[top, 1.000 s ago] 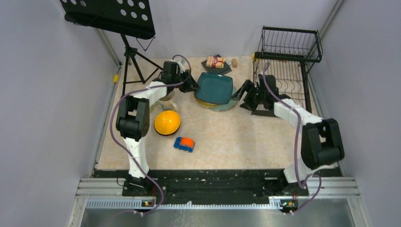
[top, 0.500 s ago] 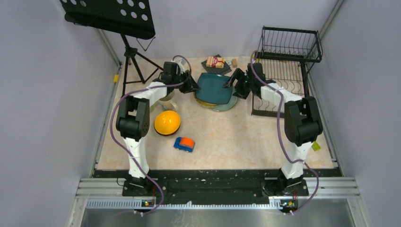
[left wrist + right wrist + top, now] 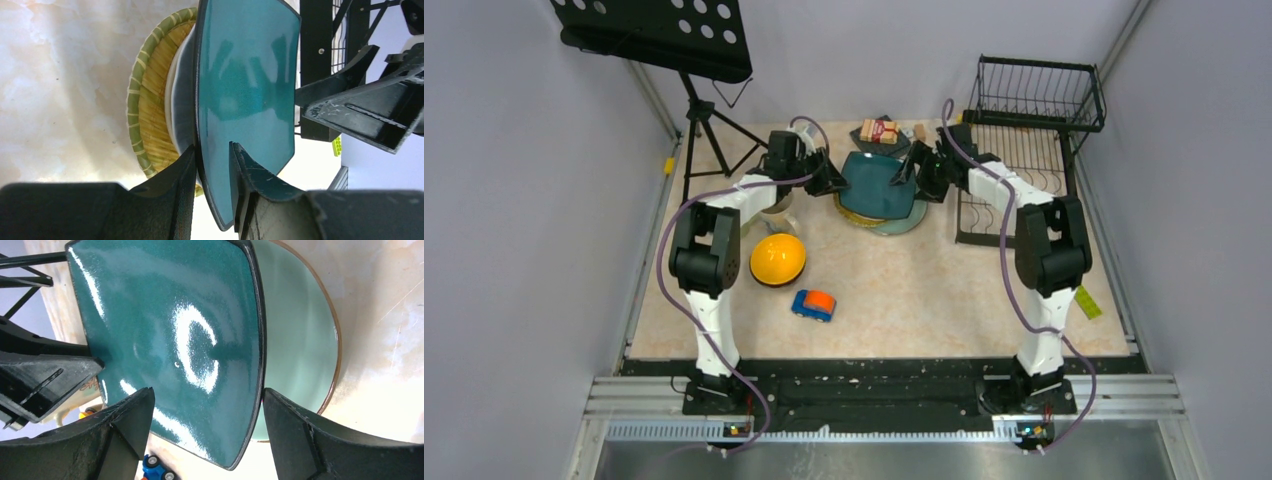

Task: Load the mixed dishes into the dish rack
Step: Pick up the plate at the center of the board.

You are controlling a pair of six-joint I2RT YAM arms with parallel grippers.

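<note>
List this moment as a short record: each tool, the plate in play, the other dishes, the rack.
left tool: part open around one edge of the dark teal square plate
right tool: open, at the plate's opposite side, not gripping it
plate position: over the stacked mint-green plate and yellowish plate
orange-yellow bowl: apart from the stack, untouched
dish rack: far right, no dish seen in it
</note>
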